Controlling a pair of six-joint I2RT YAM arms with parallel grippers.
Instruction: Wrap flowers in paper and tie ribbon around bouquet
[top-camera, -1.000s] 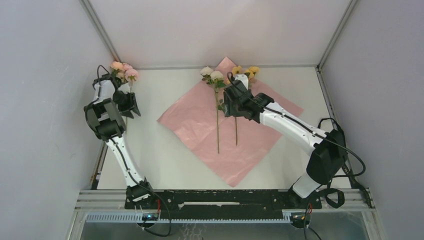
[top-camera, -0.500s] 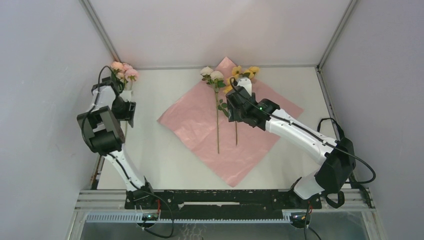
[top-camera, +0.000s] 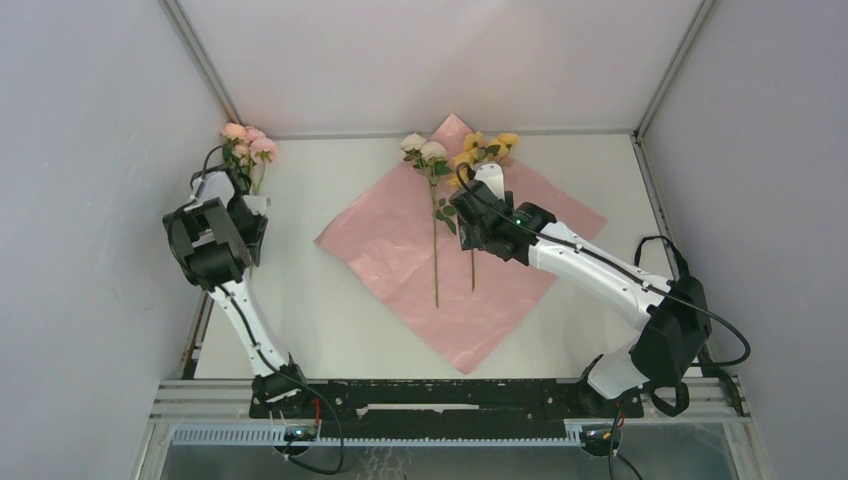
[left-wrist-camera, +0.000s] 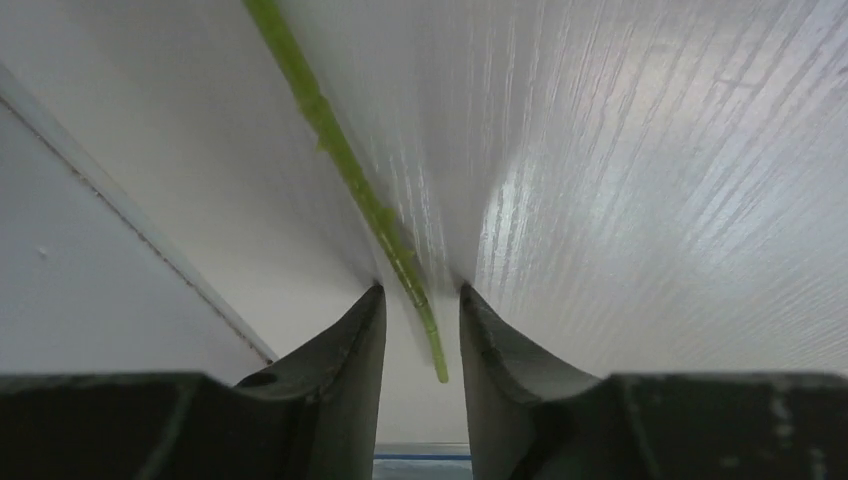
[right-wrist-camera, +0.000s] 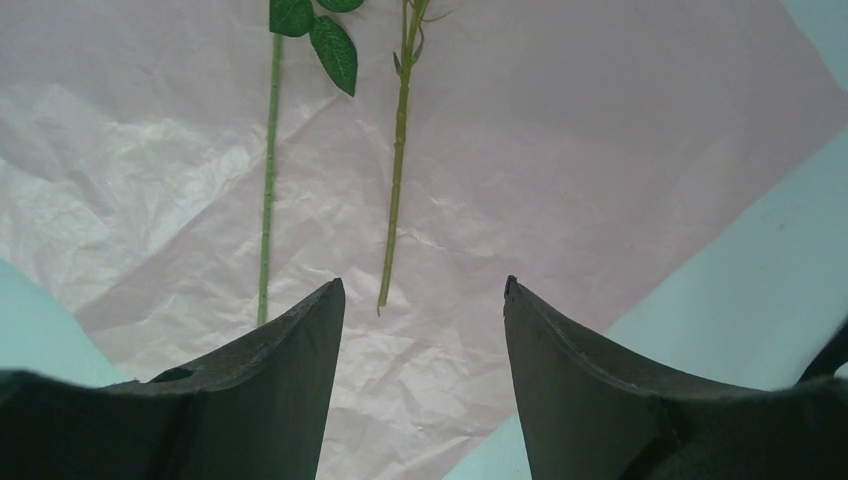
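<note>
Left hand (left-wrist-camera: 421, 292) has moved along the pink-flower stem (left-wrist-camera: 340, 150) — fingers parted, straddling its tip, not clamped. Right hand (right-wrist-camera: 422, 283) has drawn back, released and empty; the yellow-flower stem (right-wrist-camera: 398, 170) lies just ahead of it on the paper (right-wrist-camera: 600, 150). Step judged: gathering flowers. Next — clamp the stem, carry it toward the right hand, onto the paper.

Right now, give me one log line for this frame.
left gripper: open, straddling pink-flower stem | right gripper: open, above paper | white flower, yellow flower: lying on paper | wrap: not started
</note>
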